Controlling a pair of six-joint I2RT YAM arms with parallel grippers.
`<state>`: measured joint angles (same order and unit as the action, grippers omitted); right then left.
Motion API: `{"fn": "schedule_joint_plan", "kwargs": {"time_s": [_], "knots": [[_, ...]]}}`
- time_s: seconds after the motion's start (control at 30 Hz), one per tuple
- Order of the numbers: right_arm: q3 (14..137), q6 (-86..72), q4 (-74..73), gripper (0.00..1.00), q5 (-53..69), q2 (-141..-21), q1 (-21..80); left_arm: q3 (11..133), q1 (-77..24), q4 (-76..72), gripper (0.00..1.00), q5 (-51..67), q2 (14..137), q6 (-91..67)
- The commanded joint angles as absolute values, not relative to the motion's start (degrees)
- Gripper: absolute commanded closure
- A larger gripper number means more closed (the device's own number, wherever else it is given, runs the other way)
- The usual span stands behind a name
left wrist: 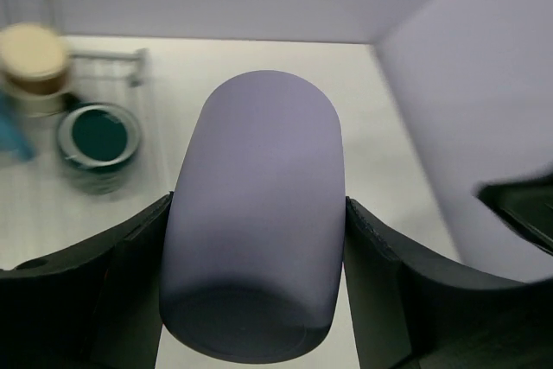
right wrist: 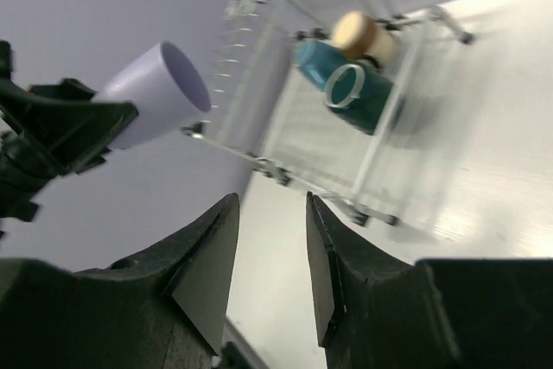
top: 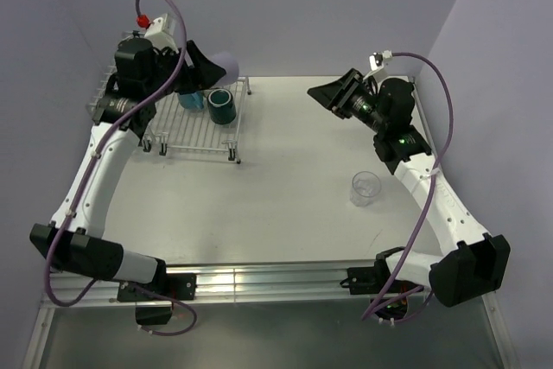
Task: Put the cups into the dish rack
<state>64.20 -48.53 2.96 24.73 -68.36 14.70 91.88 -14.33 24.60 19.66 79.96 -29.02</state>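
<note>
My left gripper (top: pixel 200 71) is shut on the lavender tumbler (top: pixel 227 64) and holds it on its side in the air over the back of the white dish rack (top: pixel 186 131). The wrist view shows the tumbler (left wrist: pixel 255 205) clamped between both fingers. A dark teal mug (top: pixel 221 106) and a light-blue mug (top: pixel 192 98) stand on the rack's flat grid. A tan-brown cup (left wrist: pixel 33 60) sits beside them, also seen in the right wrist view (right wrist: pixel 356 32). The clear tumbler (top: pixel 365 187) stands upright on the table at the right. My right gripper (top: pixel 321 92) is open and empty, above the table's far middle.
The rack's taller basket part (top: pixel 108 92) lies under the left arm at the far left. Purple walls close in the table at the back and on both sides. The right arm's forearm (top: pixel 415 157) passes just to the right of the clear tumbler.
</note>
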Motion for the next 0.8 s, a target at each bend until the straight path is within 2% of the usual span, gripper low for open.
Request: {"fn": "schedule_joint_plan", "kwargs": {"time_s": [0.0,0.13,0.37,0.6,0.77], "knots": [[66.62,-41.23,-5.36,0.55,19.16,-67.5,14.85,97.01,-14.33,37.24,1.0,1.87,86.46,-22.15],[66.36,-40.17,-6.77,0.55,18.46,-67.85,14.85,102.12,-15.64,42.96,1.0,-9.28,93.4,-20.22],[66.27,-39.2,-7.56,0.56,19.33,-68.64,14.94,108.1,-16.35,47.54,1.0,-18.27,103.09,-19.16],[66.09,-37.97,-8.52,0.55,19.77,-69.08,14.94,110.3,-16.26,49.57,1.0,-23.37,109.5,-18.99],[66.09,-37.53,-8.88,0.55,20.3,-69.43,15.03,110.39,-14.86,49.31,1.0,-22.94,112.14,-18.72]]}}
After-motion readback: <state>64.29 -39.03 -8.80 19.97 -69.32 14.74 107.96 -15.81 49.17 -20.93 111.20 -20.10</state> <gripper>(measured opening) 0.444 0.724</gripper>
